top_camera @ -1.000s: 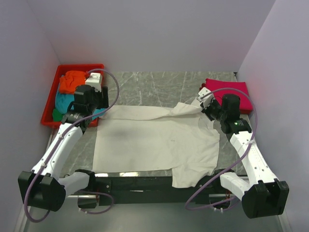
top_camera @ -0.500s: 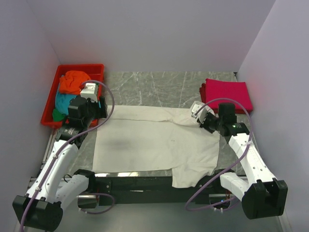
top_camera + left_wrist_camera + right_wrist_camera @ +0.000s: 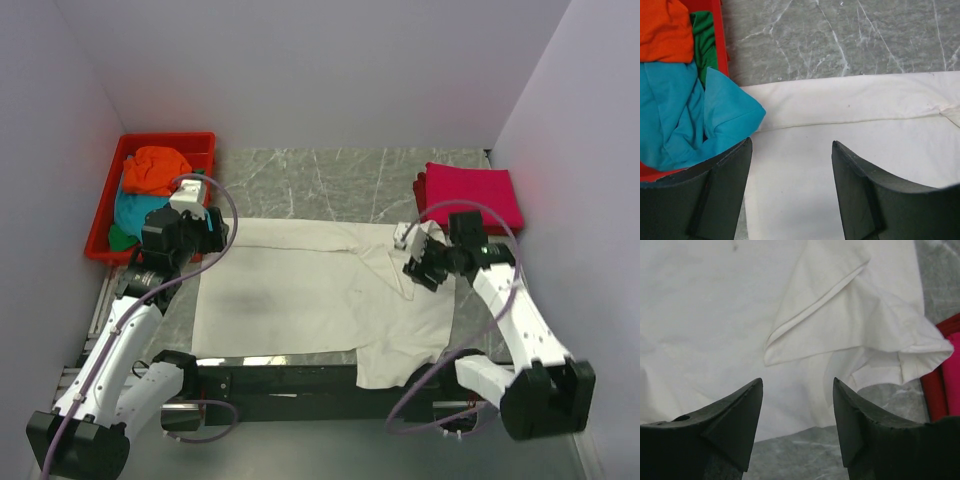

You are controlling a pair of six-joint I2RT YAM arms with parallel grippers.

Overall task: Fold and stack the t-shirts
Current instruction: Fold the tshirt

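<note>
Cream-white t-shirt (image 3: 300, 295): spread flat at the centre of the surface, with one flap reaching the near edge at 5 o'clock.
- Change: a second ago your right hand held the right sleeve (image 3: 815, 315) pinched and lifted toward 2 o'clock. It now lies dropped and turned in over the body.
- Reading: I judge one side fold laid, with the near side and the lengthwise folds still yours to do.

Right hand (image 3: 797, 382): jaws wide, holding nothing, just above the released sleeve at 3 o'clock.

Left hand (image 3: 791, 145): jaws wide, empty, over the shirt's far-left corner at 9 o'clock.

Walls (image 3: 300, 70): plain and pale, closing three sides.

Surface (image 3: 300, 180): grey veined stone.

Red tray (image 3: 105, 215), at 10 o'clock:
- orange t-shirt (image 3: 150, 168), unfolded
- teal t-shirt (image 3: 130, 210), unfolded, spilling over the rim to touch the cream-white one
- green cloth (image 3: 702, 40)

Magenta-pink t-shirt (image 3: 475, 190), at 2 o'clock: folded, with a red layer beneath. Your stack sits here.
</note>
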